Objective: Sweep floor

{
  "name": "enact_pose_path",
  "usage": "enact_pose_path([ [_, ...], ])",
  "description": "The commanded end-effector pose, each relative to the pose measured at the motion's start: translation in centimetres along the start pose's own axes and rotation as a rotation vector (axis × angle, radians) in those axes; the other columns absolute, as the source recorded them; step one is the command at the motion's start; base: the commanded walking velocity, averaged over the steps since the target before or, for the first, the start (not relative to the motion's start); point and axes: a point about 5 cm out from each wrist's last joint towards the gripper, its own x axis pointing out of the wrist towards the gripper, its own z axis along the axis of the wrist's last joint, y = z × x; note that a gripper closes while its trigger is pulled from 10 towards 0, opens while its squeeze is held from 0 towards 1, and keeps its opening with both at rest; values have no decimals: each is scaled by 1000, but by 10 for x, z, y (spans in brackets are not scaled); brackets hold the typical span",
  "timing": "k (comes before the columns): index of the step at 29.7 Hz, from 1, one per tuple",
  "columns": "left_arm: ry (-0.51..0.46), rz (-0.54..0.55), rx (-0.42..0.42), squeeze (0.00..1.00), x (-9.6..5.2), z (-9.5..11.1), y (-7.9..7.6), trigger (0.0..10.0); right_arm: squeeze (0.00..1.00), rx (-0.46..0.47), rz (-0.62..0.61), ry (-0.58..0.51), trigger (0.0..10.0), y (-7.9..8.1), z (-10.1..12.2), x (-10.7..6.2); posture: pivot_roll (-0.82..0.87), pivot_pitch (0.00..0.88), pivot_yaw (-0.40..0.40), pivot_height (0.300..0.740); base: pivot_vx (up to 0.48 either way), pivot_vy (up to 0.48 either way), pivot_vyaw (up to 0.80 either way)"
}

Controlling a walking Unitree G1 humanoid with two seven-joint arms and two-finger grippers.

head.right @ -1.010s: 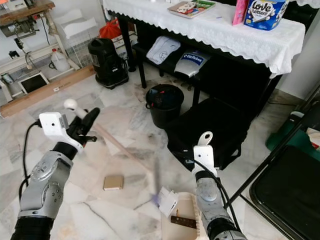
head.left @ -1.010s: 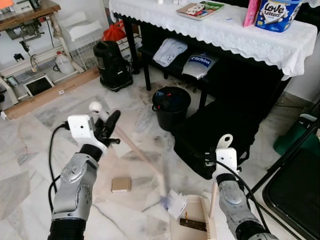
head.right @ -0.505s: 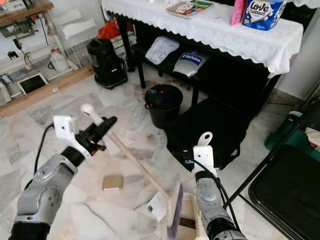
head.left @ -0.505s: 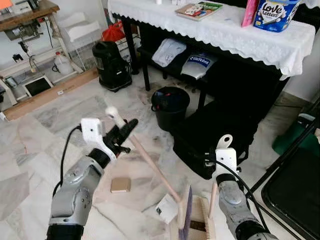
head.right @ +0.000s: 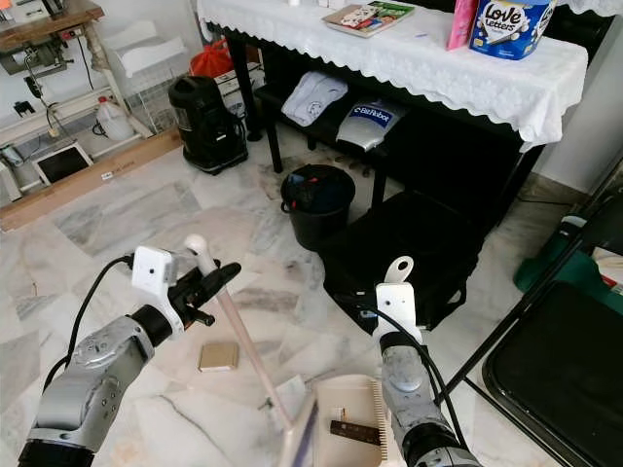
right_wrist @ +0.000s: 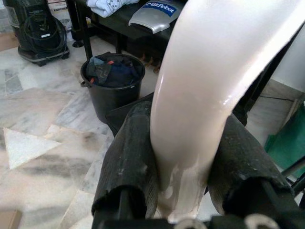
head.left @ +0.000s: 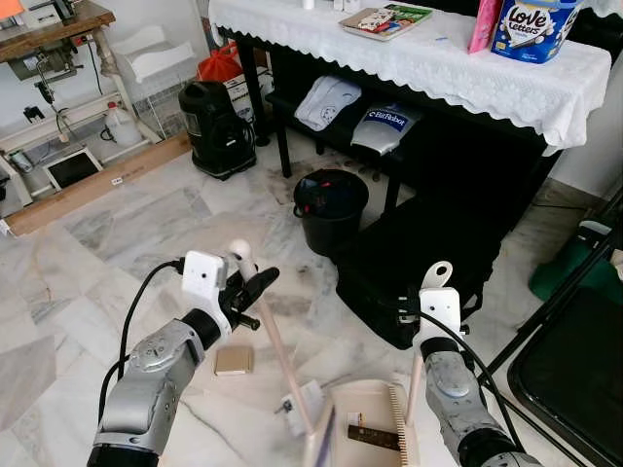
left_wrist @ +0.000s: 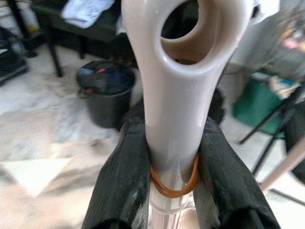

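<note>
My left gripper (left_wrist: 174, 167) is clamped on the top of the broom handle (head.left: 274, 353), both black fingers (left_wrist: 125, 186) pressed against the cream shaft just under its hanging hole, with an orange rubber band around the shaft between them. My right gripper (right_wrist: 183, 162) is closed the same way on the dustpan handle (head.left: 416, 384), which stands upright in front of me. Compared with half a second ago, my left arm has pulled in toward me and to the right, so the broom handle now runs steeper and its head (head.left: 319, 449) sits at the left lip of the dustpan (head.left: 365, 404) rather than over its middle. The white paper scrap (head.left: 304, 399) lies on the floor touching the handle just left of the pan, and a dark flat piece (head.left: 373, 437) lies inside the pan. The tan square (head.left: 234, 360) lies on the marble floor (head.left: 117, 224) beside my left forearm, where it was before. The broom head is blurred and cut off by the lower edge of the eye views, so I cannot make out its bristles; the near end of the dustpan is cut off too. Beyond stand the black bin (head.left: 332, 206) and a black bag (head.left: 428, 258) under the white-clothed table (head.left: 458, 68).
</note>
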Motion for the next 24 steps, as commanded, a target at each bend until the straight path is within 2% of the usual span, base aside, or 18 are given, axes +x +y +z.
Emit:
enact_pose_path([
  [1, -4, 41, 73, 0, -2, 2, 7, 10000, 0, -1, 13, 23, 10000, 3, -3, 0, 124, 83, 69, 740, 0, 0, 0],
  [5, -61, 102, 61, 0, -1, 8, 11, 10000, 0, 38, -10, -10, 10000, -2, 5, 4, 122, 79, 68, 740, 0, 0, 0],
  [10, -85, 133, 50, 0, -1, 7, 13, 10000, 0, 62, -29, -33, 10000, -5, 11, 6, 123, 75, 68, 740, 0, 0, 0],
  [12, -125, 196, 35, 0, -3, 3, 14, 10000, 0, 79, -48, -67, 10000, -7, 17, 8, 114, 74, 69, 740, 0, 0, 0],
  [15, -163, 219, 40, 0, -3, 8, 12, 10000, 0, 90, -59, -93, 10000, -10, 22, 10, 110, 75, 66, 740, 0, 0, 0],
  [17, -222, 242, 45, 0, -2, 18, 9, 10000, 0, 102, -70, -127, 10000, -14, 28, 11, 113, 72, 62, 740, 0, 0, 0],
  [24, -333, 328, 73, 0, 0, 35, 13, 10000, 0, 128, -87, -221, 10000, -20, 48, 12, 104, 67, 58, 740, 0, 0, 0],
])
